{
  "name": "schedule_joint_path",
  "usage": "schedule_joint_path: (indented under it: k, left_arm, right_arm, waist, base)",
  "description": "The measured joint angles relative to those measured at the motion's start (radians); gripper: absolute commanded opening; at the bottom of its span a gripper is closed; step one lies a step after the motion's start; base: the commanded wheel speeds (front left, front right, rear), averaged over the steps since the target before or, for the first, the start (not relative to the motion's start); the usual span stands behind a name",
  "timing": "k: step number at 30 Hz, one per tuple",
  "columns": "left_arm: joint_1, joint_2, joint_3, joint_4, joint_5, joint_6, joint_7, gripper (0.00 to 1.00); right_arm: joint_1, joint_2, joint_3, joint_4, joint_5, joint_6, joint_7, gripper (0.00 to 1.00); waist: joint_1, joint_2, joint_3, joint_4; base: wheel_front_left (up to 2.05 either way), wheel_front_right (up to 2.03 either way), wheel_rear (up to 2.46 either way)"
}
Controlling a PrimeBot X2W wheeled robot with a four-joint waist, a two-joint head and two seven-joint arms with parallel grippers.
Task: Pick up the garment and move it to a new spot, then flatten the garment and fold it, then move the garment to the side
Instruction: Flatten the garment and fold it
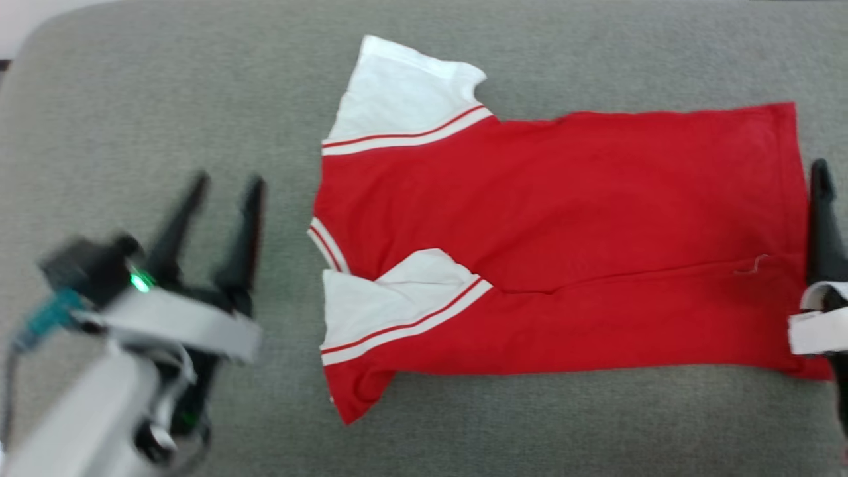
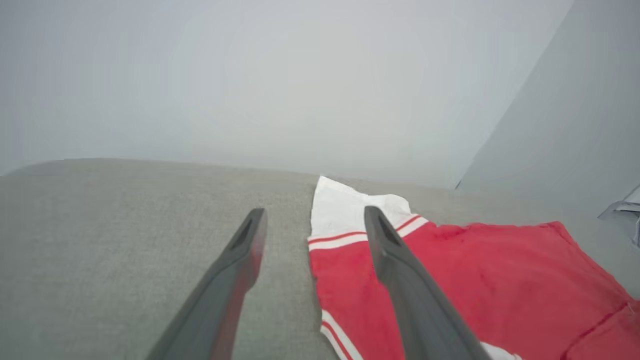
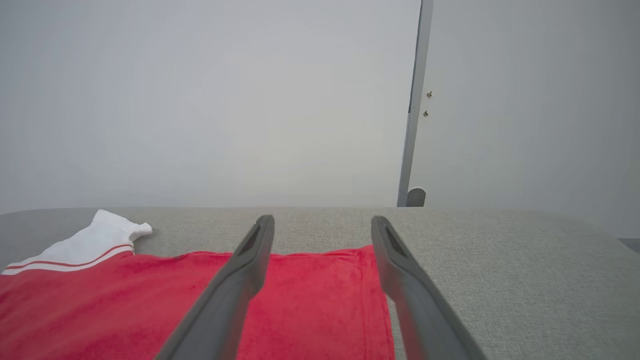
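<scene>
**Red shirt spread flat between two open tools**

Head view, from 9 o'clock across to 3 o'clock. At 8 o'clock is the left tool [image 1: 227, 180], slightly blurred, its two dark fingers apart and pointing toward 12 o'clock. It holds nothing and sits over bare grey fabric surface [image 1: 132, 99], just beside the shirt's neck end.

The shirt [image 1: 563, 218] lies on that surface, from the centre out to 3 o'clock. Its neck end faces 9 o'clock and its hem faces 3 o'clock. One white sleeve [image 1: 404, 93] with red-and-white striped trim sticks out toward 12 o'clock. The other sleeve [image 1: 391, 298], toward 6 o'clock, lies folded in over the red body. A long crease runs along the lower third of the body.

At the 3 o'clock edge, one dark finger of the right tool [image 1: 821, 179] stands at the hem.

In the left wrist view, the left tool [image 2: 315, 212] has spread fingers, the right-hand one over the shirt [image 2: 475, 280].

In the right wrist view, the right tool [image 3: 322, 221] is also spread and empty, its fingers to either side of the hem corner of the shirt [image 3: 310, 300].
</scene>
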Motion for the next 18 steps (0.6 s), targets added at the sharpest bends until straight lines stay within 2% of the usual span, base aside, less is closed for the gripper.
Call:
schedule_joint_path:
  k: [4,10,14,18]
  left_arm:
    - [-0.128,0.037,0.022,0.067,0.012,-0.054,0.025,1.0]
    - [-0.415,0.072,0.016,0.267,0.018,-0.154,0.151,1.0]
    - [-0.574,0.07,-0.035,0.439,0.046,-0.219,0.259,1.0]
    - [-0.732,0.056,-0.08,0.599,0.053,-0.263,0.385,1.0]
  right_arm:
    - [-0.019,0.022,0.049,0.029,-0.027,0.0,-0.072,1.0]
    - [-0.045,0.035,0.13,0.078,-0.038,0.0,-0.145,1.0]
    - [-0.049,0.044,0.17,0.102,-0.043,0.0,-0.171,1.0]
    - [-0.053,0.044,0.203,0.105,-0.043,0.0,-0.187,1.0]
  waist:
    - [0.0,-0.0001,0.017,-0.036]
    - [0.0,0.0,0.053,-0.103]
    - [0.0,0.0,0.077,-0.151]
    - [0.0,0.0,0.108,-0.191]
  base:
    - [0.0,0.0,0.0]
    - [0.0,0.0,0.0]
    - [0.0,0.0,0.0]
    - [0.0,0.0,0.0]
